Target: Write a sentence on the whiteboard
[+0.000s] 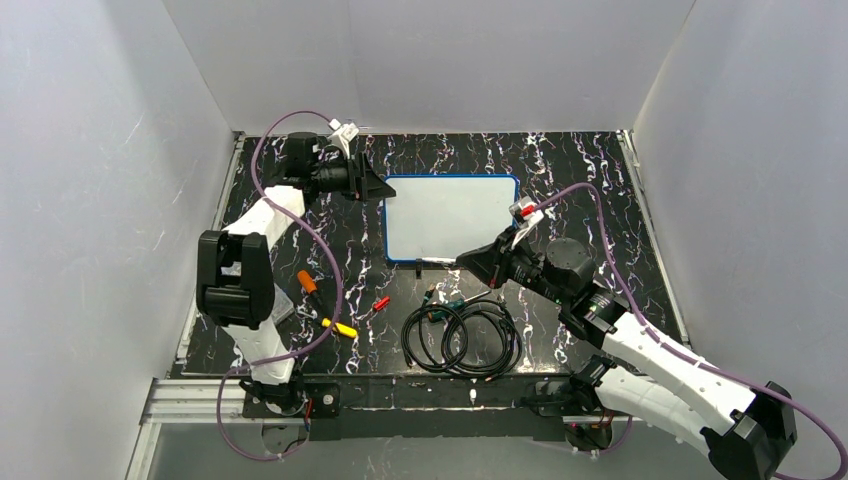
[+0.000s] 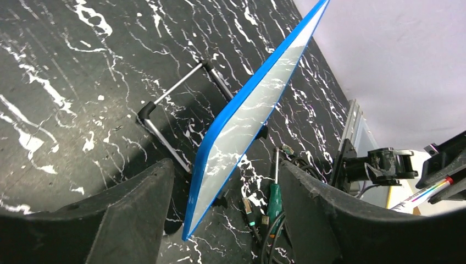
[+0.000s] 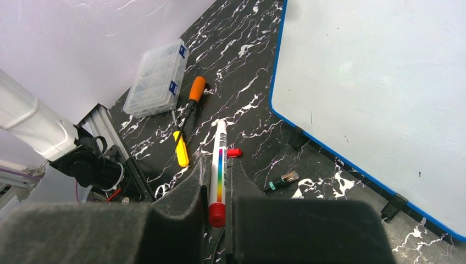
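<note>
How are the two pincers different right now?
The left pincer is open; the right pincer is shut. The left pincer sits at the whiteboard corner, holding nothing; the right pincer grips a marker. Both are black.

Glossy, smooth whiteboard [image 1: 450,218] (plastic-framed)

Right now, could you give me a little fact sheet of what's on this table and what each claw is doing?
Board: small blue-framed white whiteboard, mid-table, no writing seen
Left claw: open, jaws either side of the board's left edge, not gripping
Right claw: shut on a white marker pen with a rainbow band
Nearby: coiled black cables
</note>
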`<state>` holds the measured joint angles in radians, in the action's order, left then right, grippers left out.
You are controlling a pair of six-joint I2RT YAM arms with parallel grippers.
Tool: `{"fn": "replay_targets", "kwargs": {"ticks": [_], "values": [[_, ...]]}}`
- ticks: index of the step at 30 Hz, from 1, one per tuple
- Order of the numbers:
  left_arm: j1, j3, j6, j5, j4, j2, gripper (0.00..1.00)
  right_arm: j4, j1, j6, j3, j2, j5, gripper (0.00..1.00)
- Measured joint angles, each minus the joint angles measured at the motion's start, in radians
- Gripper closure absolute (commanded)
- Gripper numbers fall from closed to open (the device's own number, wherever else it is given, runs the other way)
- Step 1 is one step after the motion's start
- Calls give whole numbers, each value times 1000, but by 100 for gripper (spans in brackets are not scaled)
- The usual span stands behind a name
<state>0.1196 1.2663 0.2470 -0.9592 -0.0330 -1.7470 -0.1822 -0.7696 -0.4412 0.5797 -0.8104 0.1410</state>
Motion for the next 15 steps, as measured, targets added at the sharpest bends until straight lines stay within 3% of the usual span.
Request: {"fn": "replay_targets", "kwargs": {"ticks": [10,15], "values": [[9,15,5,-90,-36,-60,63,0,-5,-1,0,1,5,99],[11,-42,8,-88,-49,-43,71,0,-5,-4,0,2,15,99]]}}
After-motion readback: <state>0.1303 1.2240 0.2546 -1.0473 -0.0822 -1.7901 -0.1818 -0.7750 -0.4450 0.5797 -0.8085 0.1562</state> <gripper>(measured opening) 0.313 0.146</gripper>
